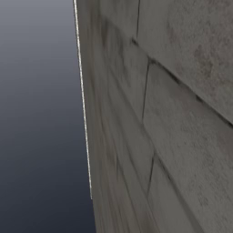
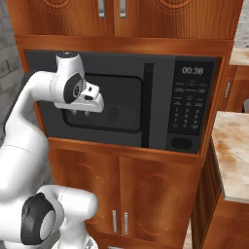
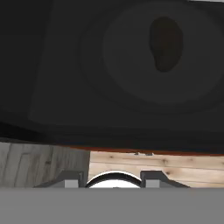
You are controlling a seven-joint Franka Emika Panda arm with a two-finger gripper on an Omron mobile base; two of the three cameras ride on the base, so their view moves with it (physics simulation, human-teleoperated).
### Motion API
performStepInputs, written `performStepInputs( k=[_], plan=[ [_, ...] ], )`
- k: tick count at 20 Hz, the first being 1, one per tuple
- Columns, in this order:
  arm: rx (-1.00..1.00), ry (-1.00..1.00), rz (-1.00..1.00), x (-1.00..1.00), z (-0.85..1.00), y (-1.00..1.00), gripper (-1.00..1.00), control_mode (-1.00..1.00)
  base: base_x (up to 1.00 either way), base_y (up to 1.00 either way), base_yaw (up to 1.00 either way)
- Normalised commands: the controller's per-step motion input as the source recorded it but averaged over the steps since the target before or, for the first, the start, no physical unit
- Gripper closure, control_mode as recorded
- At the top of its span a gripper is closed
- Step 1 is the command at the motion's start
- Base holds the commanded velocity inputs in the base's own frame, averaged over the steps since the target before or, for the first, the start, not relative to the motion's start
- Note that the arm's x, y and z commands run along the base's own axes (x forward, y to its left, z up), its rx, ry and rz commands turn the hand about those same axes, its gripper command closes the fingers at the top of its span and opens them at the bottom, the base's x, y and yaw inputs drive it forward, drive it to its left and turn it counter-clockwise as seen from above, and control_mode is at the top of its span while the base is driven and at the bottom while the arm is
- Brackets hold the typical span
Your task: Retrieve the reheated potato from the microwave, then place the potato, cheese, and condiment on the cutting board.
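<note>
A white robot arm holds its gripper (image 2: 80, 113) just in front of the closed microwave door (image 2: 104, 104), fingers too hidden to tell their spread, while the potato (image 3: 165, 43) lies straight ahead behind the dark glass, a dim upright oval.

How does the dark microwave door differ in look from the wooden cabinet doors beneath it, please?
The black microwave door is one wide, glossy panel with a tinted window; the reddish-brown wooden cabinet doors are a pair, matte and grained. The microwave door carries a dark vertical handle bar on its right side, whereas the cabinet doors have small silver pulls where they meet. Both are shut.
</note>
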Motion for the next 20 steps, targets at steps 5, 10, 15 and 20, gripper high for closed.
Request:
performStepInputs(
  k=[5,10,15,20],
  plan=[
    [0.01,-0.04,0.0,-0.18,-0.01,-0.05,-1.0,-1.0,0.0,0.0,0.0],
    [0.09,-0.33,0.0,-0.46,0.01,-0.33,-1.0,-1.0,0.0,0.0,0.0],
    [0.01,-0.29,0.0,-0.37,0.12,-0.49,-1.0,-1.0,0.0,0.0,0.0],
    [0.0,-0.21,0.0,-0.39,0.18,-0.61,-1.0,-1.0,0.0,0.0,0.0]
  ],
)
